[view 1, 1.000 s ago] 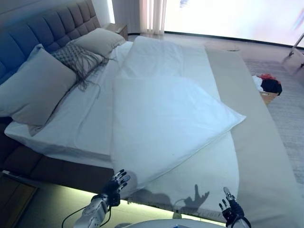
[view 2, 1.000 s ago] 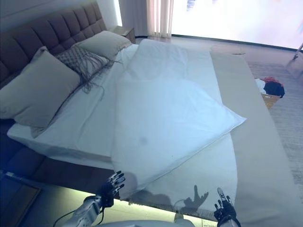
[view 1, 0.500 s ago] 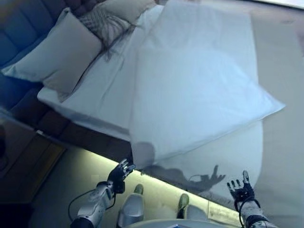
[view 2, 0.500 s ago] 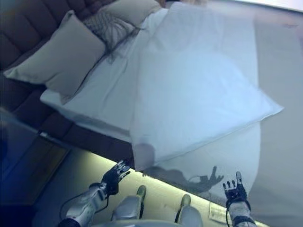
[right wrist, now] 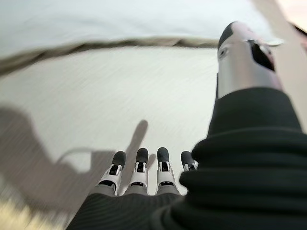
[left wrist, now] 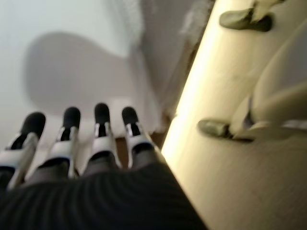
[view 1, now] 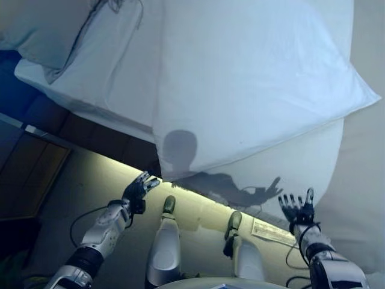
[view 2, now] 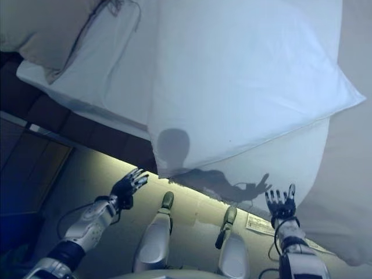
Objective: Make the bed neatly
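Note:
A white duvet lies folded back and askew on the bed, its lower corner hanging over the bed's near side. Under it is a white sheet. A grey bedspread covers the right side. My left hand is open, held in the air just left of the duvet's hanging corner, holding nothing; its straight fingers show in the left wrist view. My right hand is open with spread fingers, in front of the bed's side cover, holding nothing.
A grey pillow lies at the upper left on the sheet. The dark bed base has a lit strip along the floor. A dark wooden nightstand stands at left.
The camera has tilted down, so the bed's near edge and floor fill the view. Both hands have risen and now show more fully, still open and empty.

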### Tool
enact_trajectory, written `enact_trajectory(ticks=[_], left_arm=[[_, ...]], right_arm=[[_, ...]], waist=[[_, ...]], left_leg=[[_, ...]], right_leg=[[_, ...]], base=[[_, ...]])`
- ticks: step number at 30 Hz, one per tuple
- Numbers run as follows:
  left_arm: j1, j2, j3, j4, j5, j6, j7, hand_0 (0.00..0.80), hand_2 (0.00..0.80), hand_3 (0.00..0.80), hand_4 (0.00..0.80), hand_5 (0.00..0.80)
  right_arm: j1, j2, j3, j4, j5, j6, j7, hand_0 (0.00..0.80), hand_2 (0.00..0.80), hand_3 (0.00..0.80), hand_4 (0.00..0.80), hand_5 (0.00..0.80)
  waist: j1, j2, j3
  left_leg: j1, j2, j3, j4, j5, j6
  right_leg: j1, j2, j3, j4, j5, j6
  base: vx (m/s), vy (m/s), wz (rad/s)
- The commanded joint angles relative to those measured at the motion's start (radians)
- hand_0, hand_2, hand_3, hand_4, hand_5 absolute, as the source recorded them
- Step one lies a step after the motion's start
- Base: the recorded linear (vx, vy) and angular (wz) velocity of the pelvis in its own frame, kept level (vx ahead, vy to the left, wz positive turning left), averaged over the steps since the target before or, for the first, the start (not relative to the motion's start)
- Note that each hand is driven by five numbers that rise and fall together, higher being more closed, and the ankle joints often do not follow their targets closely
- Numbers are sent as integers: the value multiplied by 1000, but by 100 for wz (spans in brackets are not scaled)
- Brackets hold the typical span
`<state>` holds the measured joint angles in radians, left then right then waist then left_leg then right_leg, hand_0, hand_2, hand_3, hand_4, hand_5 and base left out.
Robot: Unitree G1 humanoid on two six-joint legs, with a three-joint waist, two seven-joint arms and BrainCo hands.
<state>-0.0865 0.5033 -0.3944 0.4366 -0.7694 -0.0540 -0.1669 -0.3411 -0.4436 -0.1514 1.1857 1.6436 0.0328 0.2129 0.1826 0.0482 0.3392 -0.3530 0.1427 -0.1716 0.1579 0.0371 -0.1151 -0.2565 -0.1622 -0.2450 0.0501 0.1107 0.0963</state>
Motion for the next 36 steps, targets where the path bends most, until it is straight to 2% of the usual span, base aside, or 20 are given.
enact_trajectory(ticks=[1,4,8,16,20,26,33,36], left_arm=[[-40,28,-3,-75,-26,-36,-4,0,0,0,0,0],[-43,32,-9,-94,-31,-21,-5,0,0,0,0,0],[-48,56,-15,-115,-39,-17,-15,0,0,0,0,0],[-55,94,-18,-141,-60,-16,-27,0,0,0,0,0],[-66,114,-18,-157,-57,-26,-40,0,0,0,0,0],[-83,142,-19,-173,-77,-43,-43,0,0,0,0,0],[-89,170,-19,-229,-94,-68,-46,0,0,0,0,0],[-93,174,-20,-236,-93,-84,-49,0,0,0,0,0]], right_arm=[[-18,-103,-53,9,0,-44,3,0,0,0,0,0],[-54,-167,-61,26,-29,-30,7,0,0,0,0,0],[-82,-229,-69,38,-16,28,18,0,0,0,0,0],[-143,-319,-96,75,-16,35,8,0,0,0,0,0],[-183,-349,-102,72,23,40,0,0,0,0,0,0],[-252,-395,-96,91,112,109,-9,0,0,0,0,0],[-367,-438,-60,77,132,77,-40,0,0,0,0,0],[-414,-450,-43,69,137,88,-47,0,0,0,0,0]], waist=[[24,-21,-4],[28,-11,-2],[32,-6,-2],[41,13,3],[43,16,13],[41,26,28],[46,46,51],[49,53,63]], left_leg=[[-113,-50,-11,19,72,3],[-147,-55,-12,53,61,-4],[-170,-56,4,63,56,-5],[-209,-70,11,36,80,7],[-233,-71,23,21,94,13],[-265,-77,41,6,110,23],[-297,-86,62,-29,132,35],[-311,-92,70,-39,141,39]], right_leg=[[67,-120,16,-60,54,97],[55,-129,12,-58,45,94],[51,-135,6,-67,37,96],[-8,-142,0,-38,27,97],[-57,-146,-4,-10,25,98],[-134,-152,1,21,32,100],[-209,-165,-1,31,52,107],[-236,-172,0,39,59,110]], base=[[-11,-43,24],[39,-55,23],[67,-75,18],[80,-67,15],[63,-68,17],[32,-35,5],[-5,-1,6],[-14,9,3]])
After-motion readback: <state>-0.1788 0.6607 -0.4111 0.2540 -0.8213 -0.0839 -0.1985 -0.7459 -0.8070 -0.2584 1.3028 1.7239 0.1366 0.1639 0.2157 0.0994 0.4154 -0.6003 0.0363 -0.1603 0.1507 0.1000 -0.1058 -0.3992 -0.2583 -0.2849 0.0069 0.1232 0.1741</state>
